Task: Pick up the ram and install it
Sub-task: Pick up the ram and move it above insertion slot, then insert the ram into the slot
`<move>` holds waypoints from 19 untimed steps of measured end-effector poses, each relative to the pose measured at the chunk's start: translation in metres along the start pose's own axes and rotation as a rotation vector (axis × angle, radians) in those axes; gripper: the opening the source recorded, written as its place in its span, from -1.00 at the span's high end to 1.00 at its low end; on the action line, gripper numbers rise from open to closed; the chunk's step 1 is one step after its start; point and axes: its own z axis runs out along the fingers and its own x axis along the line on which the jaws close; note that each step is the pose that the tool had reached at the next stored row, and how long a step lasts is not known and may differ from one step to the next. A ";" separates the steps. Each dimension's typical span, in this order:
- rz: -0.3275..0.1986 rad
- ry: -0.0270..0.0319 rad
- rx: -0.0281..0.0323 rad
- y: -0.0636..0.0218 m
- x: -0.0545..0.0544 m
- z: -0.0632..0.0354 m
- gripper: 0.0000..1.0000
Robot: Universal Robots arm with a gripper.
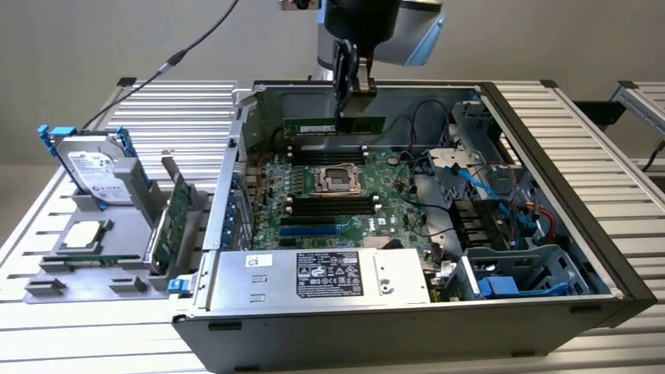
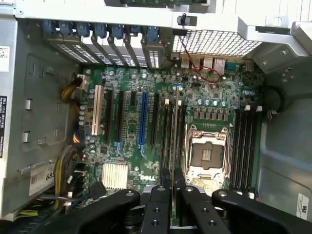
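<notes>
Item one, the pincer (image 1: 351, 114) (image 2: 171, 179): I see it pointing down inside the open computer case (image 1: 613, 265), its two fingers drawn in close with only a slim gap, clamped on the upper edge of the ram (image 1: 335, 125). Item two, the ram: a narrow green stick, held level and on edge, hanging from the pincer over the motherboard (image 1: 272, 222) well in front of the case's back wall (it reaches out past both sides of the fingers, further toward the exterior view's left). Item three, directly below the pincer: a bank of black memory slots (image 1: 327, 148) lying along the same line as the stick; I cannot tell whether the stick touches them. Item four, just past those slots from the pincer: the CPU socket (image 1: 338, 178), with a second slot bank (image 1: 327, 205) on its far side. Item five, well apart from the pincer and outside the case: a hard drive (image 1: 93, 167) and a large green expansion card (image 1: 171, 214) standing on a grey tray (image 1: 62, 273).
</notes>
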 end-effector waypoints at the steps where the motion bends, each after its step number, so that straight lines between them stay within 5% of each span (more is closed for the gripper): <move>1: 0.000 0.0008 0.0002 -0.0012 -0.003 0.0005 0.73; 9: 0.008 0.0016 0.0005 -0.0177 -0.012 0.0050 0.73; 19: 0.017 0.0011 -0.0001 -0.0183 -0.013 0.0069 0.73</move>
